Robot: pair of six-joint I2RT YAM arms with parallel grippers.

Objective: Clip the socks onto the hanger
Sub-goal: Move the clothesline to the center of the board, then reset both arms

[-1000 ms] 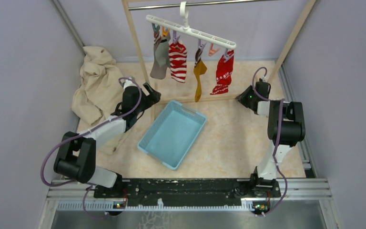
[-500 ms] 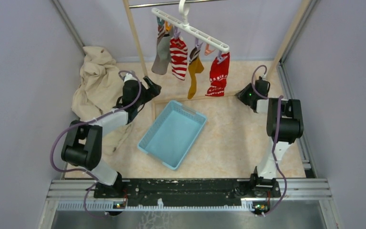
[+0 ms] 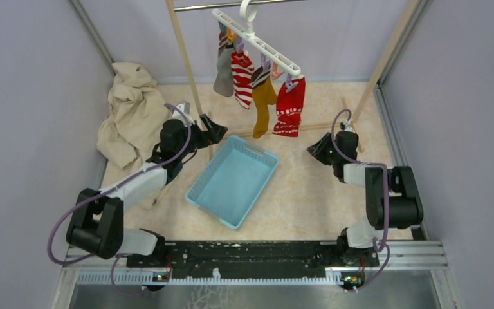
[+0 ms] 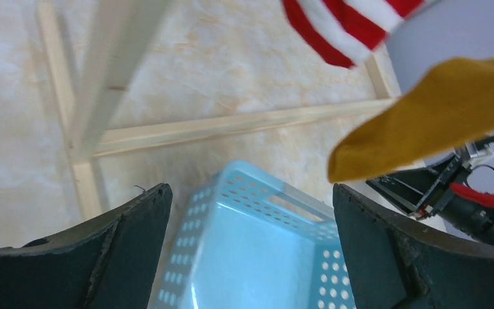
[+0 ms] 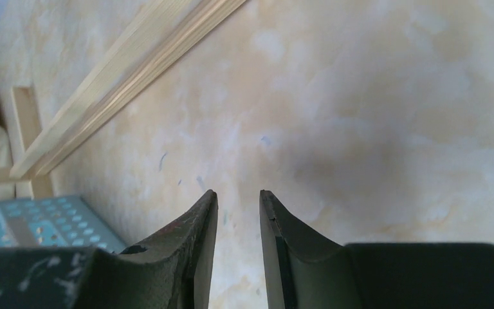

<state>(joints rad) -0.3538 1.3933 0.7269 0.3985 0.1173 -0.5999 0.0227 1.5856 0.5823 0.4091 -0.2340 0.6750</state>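
The white hanger [image 3: 257,44] hangs by its hook from the rail, slanting down to the right. The mustard sock [image 3: 262,103] [image 4: 437,116] and the red patterned sock [image 3: 288,106] hang clipped from its right pegs, with a grey sock [image 3: 224,74] and a striped sock [image 3: 242,77] on the left pegs. My left gripper [image 3: 215,131] [image 4: 251,190] is wide open and empty, below and left of the socks, over the basket's far corner. My right gripper [image 3: 315,149] [image 5: 238,193] sits low to the right of the socks, its jaws a narrow gap apart, holding nothing.
A light-blue perforated basket [image 3: 231,183] [image 4: 264,251] lies between the arms. A beige cloth [image 3: 132,116] is heaped at the back left. The wooden rack's post [image 3: 186,64] and floor bar [image 5: 122,84] stand close to both grippers. Grey walls close in both sides.
The hanger has swung and turned on the rail, bringing the socks closer together. My right gripper has moved nearer and leftwards, and its jaws have parted a little. My left arm shifted slightly.
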